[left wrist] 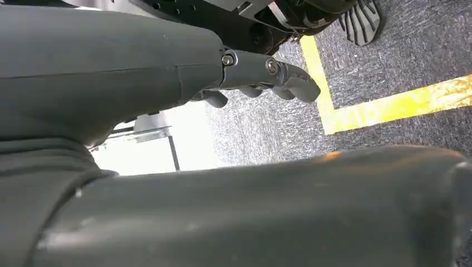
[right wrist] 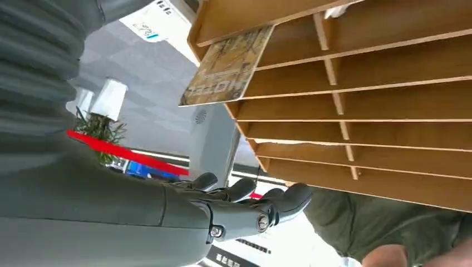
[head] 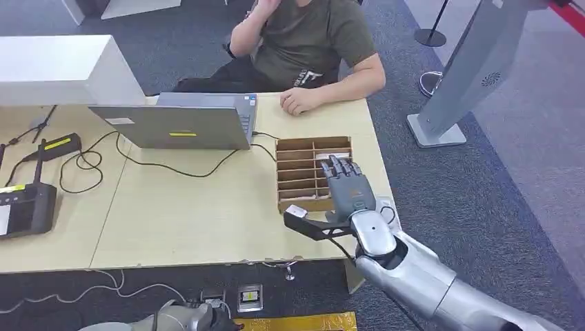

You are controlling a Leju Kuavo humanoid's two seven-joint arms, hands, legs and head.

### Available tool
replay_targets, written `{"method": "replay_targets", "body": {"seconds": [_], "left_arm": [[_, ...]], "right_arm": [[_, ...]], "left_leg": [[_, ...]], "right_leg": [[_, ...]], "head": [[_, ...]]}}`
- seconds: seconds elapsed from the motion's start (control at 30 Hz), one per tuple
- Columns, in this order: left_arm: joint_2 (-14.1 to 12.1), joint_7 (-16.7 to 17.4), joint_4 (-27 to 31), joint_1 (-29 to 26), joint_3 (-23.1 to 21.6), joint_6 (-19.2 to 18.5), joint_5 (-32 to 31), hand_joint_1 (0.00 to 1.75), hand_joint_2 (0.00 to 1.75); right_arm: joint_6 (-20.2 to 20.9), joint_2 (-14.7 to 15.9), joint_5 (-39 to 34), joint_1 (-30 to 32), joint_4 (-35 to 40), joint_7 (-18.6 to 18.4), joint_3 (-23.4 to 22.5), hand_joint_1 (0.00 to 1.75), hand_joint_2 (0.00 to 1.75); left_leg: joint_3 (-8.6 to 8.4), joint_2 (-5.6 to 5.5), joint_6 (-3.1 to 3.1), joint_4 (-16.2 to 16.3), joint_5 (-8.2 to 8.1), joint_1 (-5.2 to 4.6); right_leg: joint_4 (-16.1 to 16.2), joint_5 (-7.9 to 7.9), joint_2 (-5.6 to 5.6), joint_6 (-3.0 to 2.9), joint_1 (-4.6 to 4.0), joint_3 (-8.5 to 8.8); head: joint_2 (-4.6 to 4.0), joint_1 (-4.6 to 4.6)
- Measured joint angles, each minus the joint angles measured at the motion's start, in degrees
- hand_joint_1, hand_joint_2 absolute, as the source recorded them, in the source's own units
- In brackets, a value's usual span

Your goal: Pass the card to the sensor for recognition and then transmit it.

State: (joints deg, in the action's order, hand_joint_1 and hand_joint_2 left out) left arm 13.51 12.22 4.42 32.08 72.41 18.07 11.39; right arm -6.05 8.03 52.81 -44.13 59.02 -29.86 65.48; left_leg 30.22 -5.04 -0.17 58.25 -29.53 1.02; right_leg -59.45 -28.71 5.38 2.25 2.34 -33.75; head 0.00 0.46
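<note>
A wooden slotted box [head: 303, 176] stands on the table's right part. In the right wrist view a brown printed card [right wrist: 228, 64] sticks out of one slot of the box [right wrist: 389, 100]. My right hand [head: 350, 187] hovers over the box's right side with fingers stretched and apart, thumb pointing down, holding nothing; its fingers [right wrist: 245, 192] are apart from the card. A black sensor device [head: 24, 207] sits at the table's left edge. My left hand [left wrist: 261, 78] hangs over the carpet with loosely bent fingers and nothing in it.
A person sits behind the table with one hand [head: 300, 102] resting on it near the box. A grey laptop [head: 179, 124] and black cables [head: 138, 162] lie mid-table. A white box [head: 62, 69] stands back left, a grey stand [head: 455, 83] to the right.
</note>
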Motion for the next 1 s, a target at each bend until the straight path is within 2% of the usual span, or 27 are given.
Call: {"method": "replay_targets", "body": {"seconds": [0.3,1.0], "left_arm": [[0.00,0.00,0.02,0.01,0.02,0.09,0.00,0.00,0.00],[-0.13,0.00,0.04,0.03,-0.02,0.33,0.00,0.00,0.00]], "right_arm": [[-0.85,-1.67,0.79,-0.65,-4.17,0.22,0.11,0.00,1.75],[-1.57,-2.15,1.81,-1.57,-7.91,-0.37,-0.02,0.00,1.75]], "left_leg": [[0.01,0.00,0.00,0.00,0.00,0.00],[0.00,0.00,0.00,0.00,0.00,0.00]], "right_leg": [[0.00,0.00,-0.01,0.00,0.00,0.00],[0.00,0.00,0.00,0.00,0.00,0.00]], "head": [[0.00,0.02],[0.00,0.00]]}}
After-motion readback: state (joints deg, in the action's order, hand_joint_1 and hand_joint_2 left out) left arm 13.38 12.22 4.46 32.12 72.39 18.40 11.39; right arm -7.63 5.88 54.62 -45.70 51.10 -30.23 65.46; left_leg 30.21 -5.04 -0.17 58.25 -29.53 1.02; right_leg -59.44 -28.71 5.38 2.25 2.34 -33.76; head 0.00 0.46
